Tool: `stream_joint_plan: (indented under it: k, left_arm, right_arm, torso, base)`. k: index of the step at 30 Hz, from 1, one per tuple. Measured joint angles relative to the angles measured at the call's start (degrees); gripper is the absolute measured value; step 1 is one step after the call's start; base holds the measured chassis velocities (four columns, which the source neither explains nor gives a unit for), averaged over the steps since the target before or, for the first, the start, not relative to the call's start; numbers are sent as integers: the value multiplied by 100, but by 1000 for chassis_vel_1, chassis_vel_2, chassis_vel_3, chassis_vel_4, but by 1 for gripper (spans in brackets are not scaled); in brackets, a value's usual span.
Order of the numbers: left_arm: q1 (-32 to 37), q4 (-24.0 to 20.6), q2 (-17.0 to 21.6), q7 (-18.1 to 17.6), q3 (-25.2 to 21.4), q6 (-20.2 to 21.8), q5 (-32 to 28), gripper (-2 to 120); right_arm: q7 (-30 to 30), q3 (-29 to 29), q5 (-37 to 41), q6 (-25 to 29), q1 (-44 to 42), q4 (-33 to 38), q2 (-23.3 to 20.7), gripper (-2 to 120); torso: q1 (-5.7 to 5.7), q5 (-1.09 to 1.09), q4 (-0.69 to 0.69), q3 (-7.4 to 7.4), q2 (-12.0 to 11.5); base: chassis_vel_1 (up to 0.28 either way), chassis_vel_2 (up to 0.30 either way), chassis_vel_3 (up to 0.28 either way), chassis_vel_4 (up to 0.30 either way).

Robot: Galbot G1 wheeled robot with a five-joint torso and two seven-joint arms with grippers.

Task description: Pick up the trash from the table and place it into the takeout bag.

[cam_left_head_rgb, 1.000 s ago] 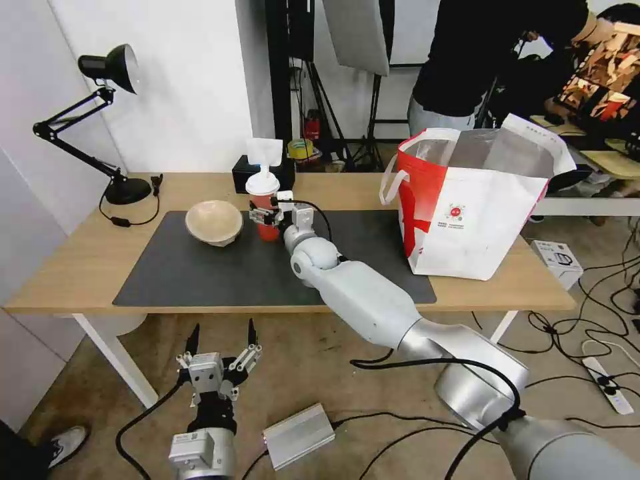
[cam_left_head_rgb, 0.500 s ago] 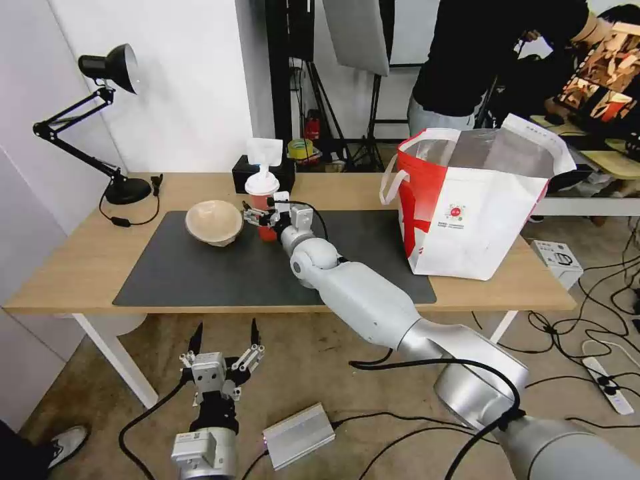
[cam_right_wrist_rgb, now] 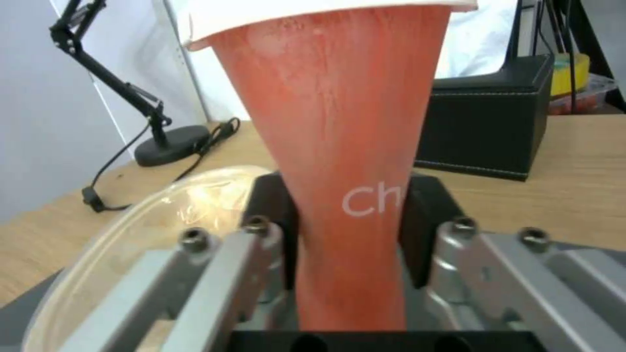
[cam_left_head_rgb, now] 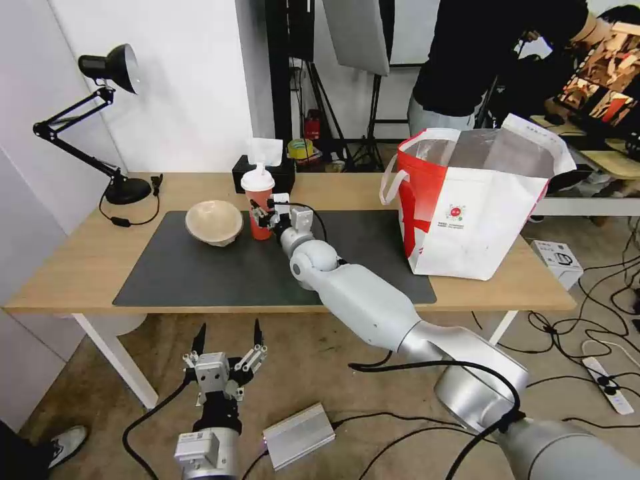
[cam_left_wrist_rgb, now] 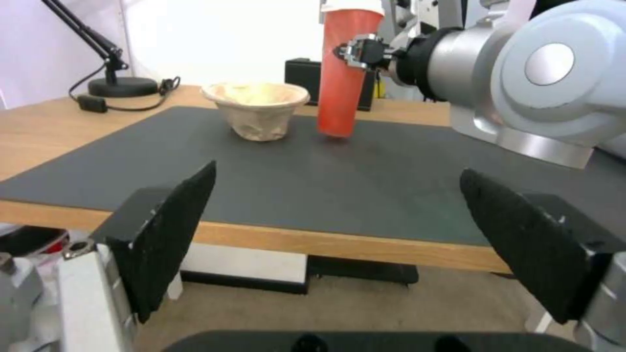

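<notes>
A tall red drink cup with a white domed lid stands on the dark grey mat of the table, leaning slightly. My right gripper is shut on the cup's lower half. In the right wrist view both black pads press into the cup. A shallow beige paper bowl sits just left of the cup. The takeout bag stands open at the table's right end. My left gripper hangs open below the table's front edge.
A black tissue box stands right behind the cup, and a black desk lamp occupies the far left corner. Cables, a power strip and small boxes litter the floor. A person stands behind the bag.
My right gripper's fingers have come together onto the red cup, and the cup has shifted slightly to the left. My left gripper has barely drifted.
</notes>
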Motion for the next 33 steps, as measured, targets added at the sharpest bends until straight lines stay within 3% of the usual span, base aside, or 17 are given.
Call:
stream_joint_plan:
  k: [1,3,10,21,33]
  left_arm:
    - [0,0,0,0,0,0,0,100]
    - [5,-15,2,1,-13,-1,7,100]
    - [23,-46,-15,1,-24,-2,25,100]
    - [32,-77,-38,0,-36,-5,45,100]
    - [55,-113,-111,-8,-45,-30,75,100]
  right_arm:
    - [0,0,0,0,0,0,0,28]
    - [11,-2,-12,24,-10,53,-5,15]
    - [68,28,-44,97,-78,318,-62,3]
    - [275,-26,-32,74,-52,978,-351,3]
    - [605,-23,77,-29,-75,2007,-964,3]
  torso:
    - [0,0,0,0,0]
    - [0,0,0,0,0]
    - [0,0,0,0,0]
    - [0,0,0,0,0]
    - [0,1,0,0,0]
  base:
    - [0,0,0,0]
    - [0,0,0,0]
    - [0,0,0,0]
    - [0,0,0,0]
    - [0,0,0,0]
